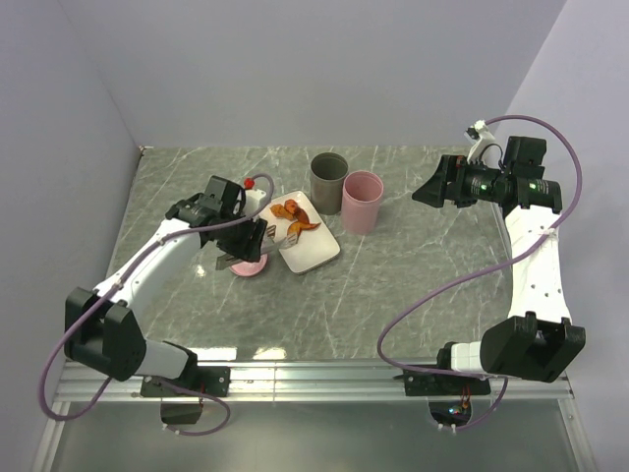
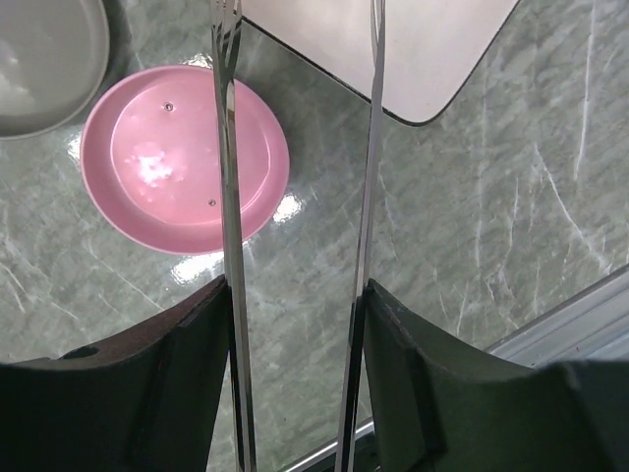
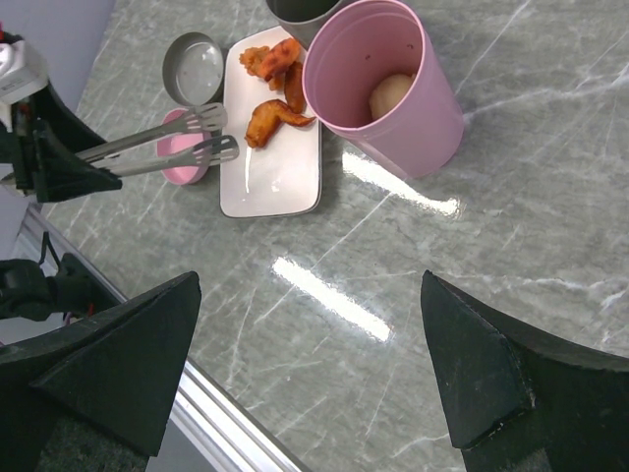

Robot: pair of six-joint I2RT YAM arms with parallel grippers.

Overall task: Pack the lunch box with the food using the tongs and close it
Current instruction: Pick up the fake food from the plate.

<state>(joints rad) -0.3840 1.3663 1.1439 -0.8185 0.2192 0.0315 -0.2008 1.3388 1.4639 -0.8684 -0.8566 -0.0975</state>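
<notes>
The tongs (image 2: pixel 228 197) are held in my left gripper (image 2: pixel 295 290), whose fingers press on the outside of both silver arms. The arms stand apart, and their empty tips (image 3: pixel 218 135) hover at the near-left edge of the white tray (image 3: pixel 280 182). Orange-brown food (image 3: pixel 275 88) lies at the tray's far end (image 1: pixel 295 218). The dark grey lunch box (image 1: pixel 328 177) stands open behind the tray. Its round grey lid (image 3: pixel 194 67) lies left of the tray. My right gripper (image 1: pixel 425 189) hangs open and empty, high over the table's right side (image 3: pixel 310 285).
A pink cup (image 1: pixel 361 202) with a pale lump inside (image 3: pixel 393 98) stands right of the lunch box. A pink lid (image 2: pixel 182 157) lies flat under the tongs, left of the tray. The metal table rail (image 1: pixel 314 374) runs along the near edge.
</notes>
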